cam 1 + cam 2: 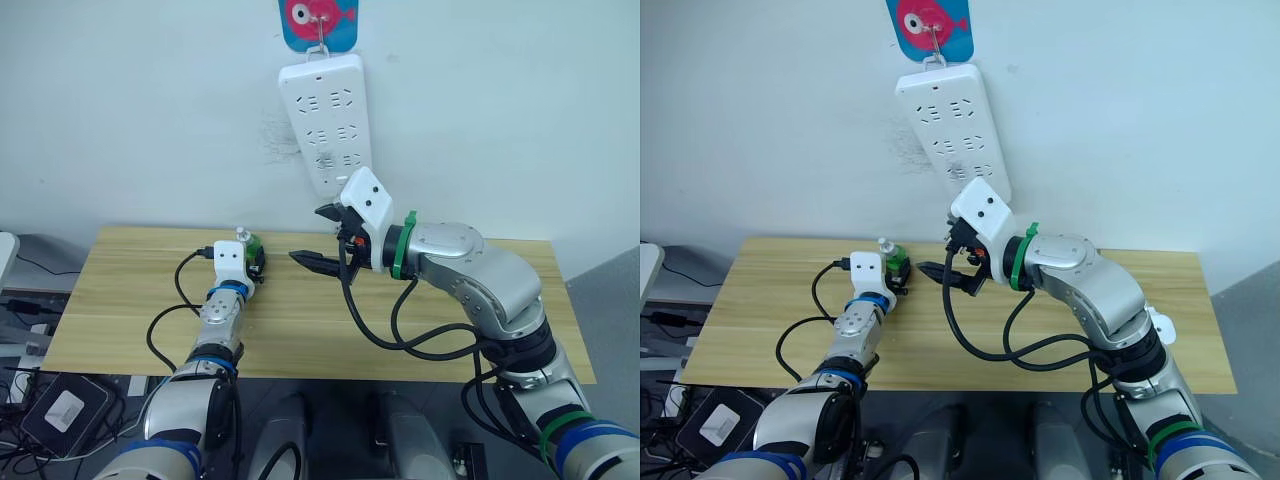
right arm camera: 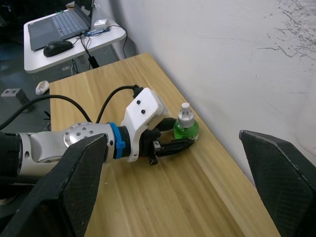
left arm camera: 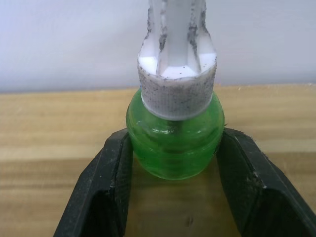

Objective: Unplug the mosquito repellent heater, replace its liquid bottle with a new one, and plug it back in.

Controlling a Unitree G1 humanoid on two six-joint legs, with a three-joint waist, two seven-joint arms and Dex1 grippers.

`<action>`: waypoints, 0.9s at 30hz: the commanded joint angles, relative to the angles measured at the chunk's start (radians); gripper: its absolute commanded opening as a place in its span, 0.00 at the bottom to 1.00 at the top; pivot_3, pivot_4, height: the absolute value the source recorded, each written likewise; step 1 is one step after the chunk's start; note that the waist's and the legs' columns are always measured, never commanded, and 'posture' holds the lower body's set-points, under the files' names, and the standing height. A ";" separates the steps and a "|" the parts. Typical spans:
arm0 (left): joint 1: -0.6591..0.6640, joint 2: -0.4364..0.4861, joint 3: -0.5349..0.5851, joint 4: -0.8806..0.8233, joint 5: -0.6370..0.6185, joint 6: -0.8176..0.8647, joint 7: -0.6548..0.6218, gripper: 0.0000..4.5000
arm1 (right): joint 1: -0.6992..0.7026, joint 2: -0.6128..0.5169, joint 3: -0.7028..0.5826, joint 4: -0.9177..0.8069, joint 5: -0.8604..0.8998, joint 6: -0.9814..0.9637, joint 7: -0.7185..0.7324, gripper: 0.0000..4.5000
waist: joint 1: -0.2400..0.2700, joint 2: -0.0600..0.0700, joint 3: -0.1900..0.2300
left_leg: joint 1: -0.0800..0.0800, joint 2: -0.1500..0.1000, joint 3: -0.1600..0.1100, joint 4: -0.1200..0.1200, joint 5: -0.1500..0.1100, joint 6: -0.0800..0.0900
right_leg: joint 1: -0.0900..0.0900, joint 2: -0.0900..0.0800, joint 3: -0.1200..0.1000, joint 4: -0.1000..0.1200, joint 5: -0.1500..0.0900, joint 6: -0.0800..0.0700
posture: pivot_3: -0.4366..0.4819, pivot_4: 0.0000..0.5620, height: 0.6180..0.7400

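Left gripper (image 3: 174,163) jaws clamped on green bottle (image 3: 174,143), standing on worktop (image 1: 300,320) near wall, 9 o'clock of right gripper (image 1: 322,240). Right jaws spread, empty, raised below power strip (image 1: 325,120). Heater location cannot tell. Risk: round bottle slipping or tipping, wick spill.

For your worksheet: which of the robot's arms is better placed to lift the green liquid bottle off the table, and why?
Left. The left gripper already has its fingers either side of the green bottle; the right gripper hangs open above the table, away from it.
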 commanded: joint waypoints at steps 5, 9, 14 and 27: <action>0.133 0.032 -0.138 -0.356 -0.001 0.014 -0.313 0.48 | 0.096 -0.146 -0.043 -0.051 0.005 -0.131 0.116 1.00 | 0.002 0.001 0.002 | -0.002 -0.001 -0.001 -0.001 0.000 0.000 | 0.000 -0.002 -0.001 -0.001 0.000 0.000 | 0.56 0.63 1.00; 0.312 0.110 -0.261 -0.834 -0.148 0.309 -0.633 0.48 | 0.165 -0.253 -0.062 -0.055 0.012 -0.203 0.207 1.00 | 0.004 0.001 0.003 | -0.003 -0.001 -0.001 -0.001 0.000 -0.001 | -0.001 -0.003 -0.001 -0.002 0.000 0.000 | 0.56 0.60 1.00; 0.385 0.283 -0.344 -1.232 -0.297 0.619 -0.872 0.48 | 0.209 -0.294 -0.096 -0.068 0.070 -0.227 0.283 1.00 | -0.001 0.004 0.004 | -0.002 0.000 -0.003 -0.002 0.001 -0.003 | 0.000 -0.002 -0.002 -0.002 0.000 0.000 | 0.56 0.55 1.00; 0.053 0.257 -0.411 -1.017 -0.264 0.601 -1.131 0.48 | 0.196 -0.186 -0.121 0.018 0.081 -0.297 0.236 1.00 | 0.015 0.005 0.004 | -0.003 0.000 -0.004 0.000 0.006 -0.010 | 0.000 -0.004 -0.015 -0.001 0.000 -0.001 | 0.48 0.44 1.00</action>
